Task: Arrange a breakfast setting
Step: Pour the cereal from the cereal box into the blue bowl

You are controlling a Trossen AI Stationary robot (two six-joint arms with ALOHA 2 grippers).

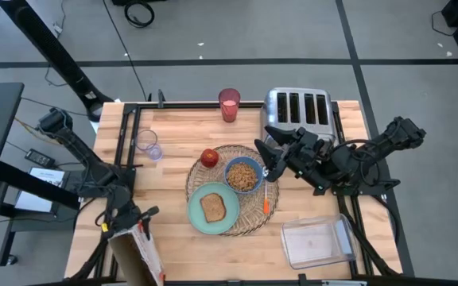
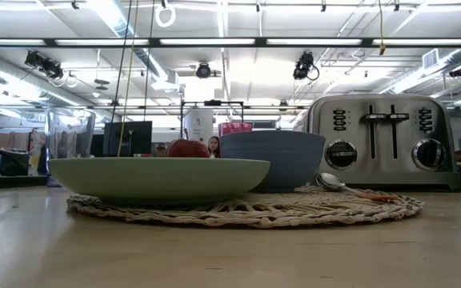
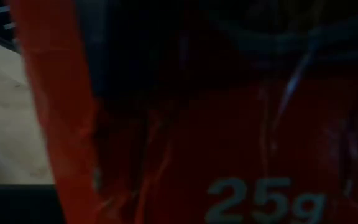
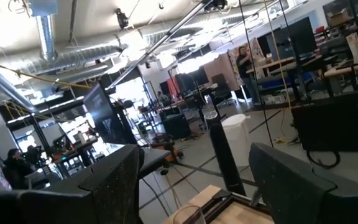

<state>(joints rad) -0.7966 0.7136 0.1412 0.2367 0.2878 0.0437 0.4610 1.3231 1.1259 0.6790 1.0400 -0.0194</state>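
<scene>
The round wicker placemat (image 1: 253, 218) lies mid-table. On it are the teal plate (image 1: 199, 222) with the toast slice (image 1: 213, 207), the blue bowl (image 1: 244, 175) of cereal, the red apple (image 1: 209, 157) and the orange-handled spoon (image 1: 266, 199), which lies to the right of the bowl. The pink cup (image 1: 229, 105) stands at the far edge. My right gripper (image 1: 270, 161) is open and empty, raised above the bowl's right side, and its fingers (image 4: 114, 180) stand wide apart. My left gripper (image 1: 126, 216) is at the near left edge by a red box (image 3: 229, 143).
The silver toaster (image 1: 296, 107) stands at the far right, just behind my right arm. A clear glass (image 1: 151, 147) stands left of the placemat. A clear plastic container (image 1: 316, 242) lies at the near right. The box (image 1: 137, 253) sticks out over the near left edge.
</scene>
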